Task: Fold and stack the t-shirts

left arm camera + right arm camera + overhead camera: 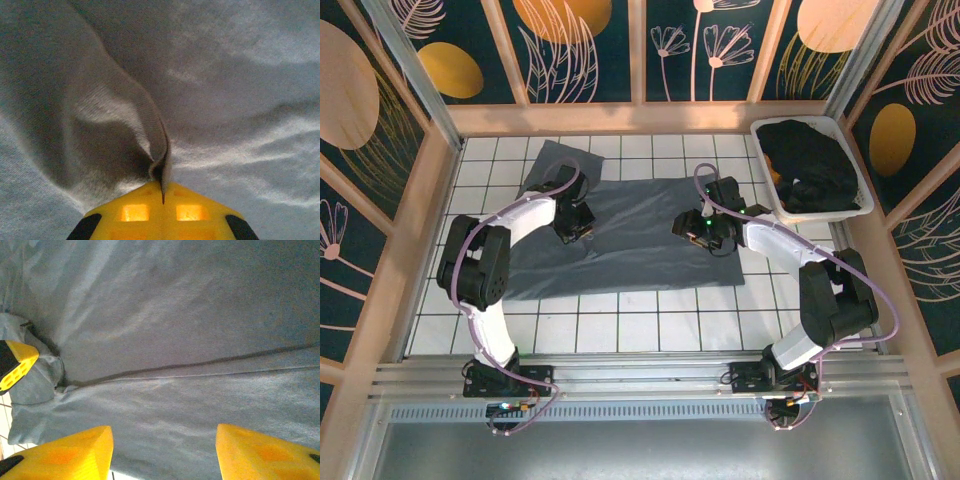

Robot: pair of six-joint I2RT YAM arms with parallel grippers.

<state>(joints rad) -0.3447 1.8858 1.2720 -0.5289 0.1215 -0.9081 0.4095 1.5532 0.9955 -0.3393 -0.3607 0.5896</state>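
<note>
Only my left gripper is down on the slate blue-grey t-shirt, which lies spread across the middle of the white tiled table.

My left gripper is closed tight, a raised ridge of the grey cloth pinched between its fingers and standing up from the fabric around it; from above it sits on the shirt's left part, below the sleeve that juts toward the far-left. My right gripper has its fingers wide apart, holding nothing, low over the shirt's right part where a folded edge runs across the cloth. Black t-shirts are heaped in the white bin at the far-right corner, clear of the grey shirt.
</note>
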